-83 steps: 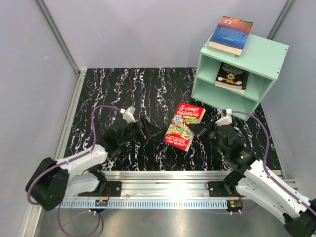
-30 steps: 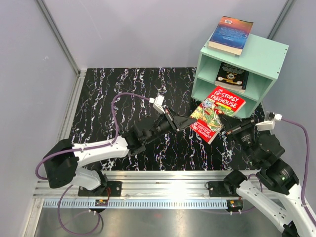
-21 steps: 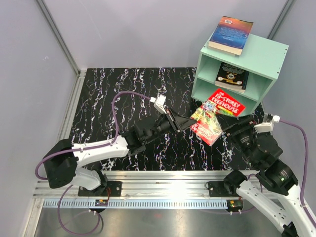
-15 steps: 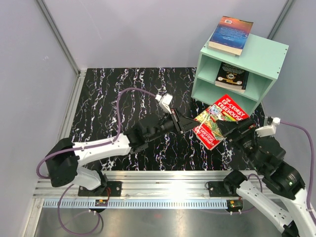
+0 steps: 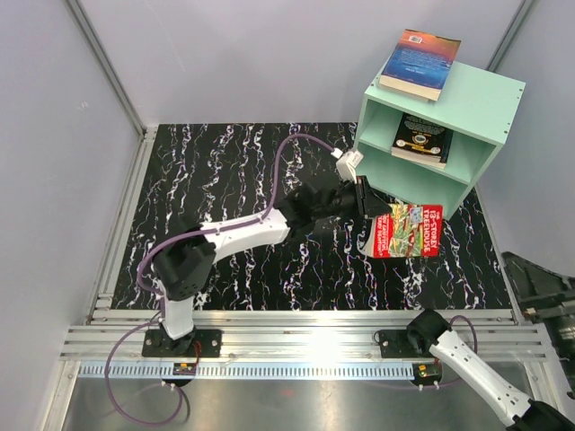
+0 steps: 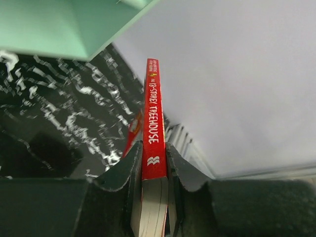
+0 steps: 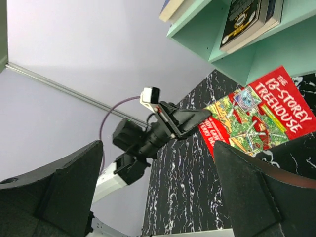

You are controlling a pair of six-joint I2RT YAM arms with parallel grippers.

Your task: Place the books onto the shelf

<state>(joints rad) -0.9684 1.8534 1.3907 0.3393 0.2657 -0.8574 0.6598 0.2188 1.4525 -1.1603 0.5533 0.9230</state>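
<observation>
The red "13-Storey Treehouse" book (image 5: 406, 231) hangs just in front of the mint-green shelf (image 5: 476, 99), below its lower compartment opening. My left gripper (image 5: 379, 208) is shut on the book's left edge. In the left wrist view the red spine (image 6: 154, 123) is clamped between both fingers of the left gripper (image 6: 154, 148). A black book (image 5: 420, 137) lies in the upper compartment, and a blue-orange book (image 5: 420, 63) lies on the shelf top. My right gripper (image 7: 157, 195) stands wide open with nothing in it, well back from the red book (image 7: 256, 118).
The right arm (image 5: 542, 289) sits at the table's near right corner. Grey walls close in the black marbled table (image 5: 225, 171) on the left, back and right. A metal rail (image 5: 296, 328) runs along the front edge.
The right gripper has let go of the red book, opened wide and pulled back to the near right. The left arm has stretched right, carrying the book to the shelf front.
</observation>
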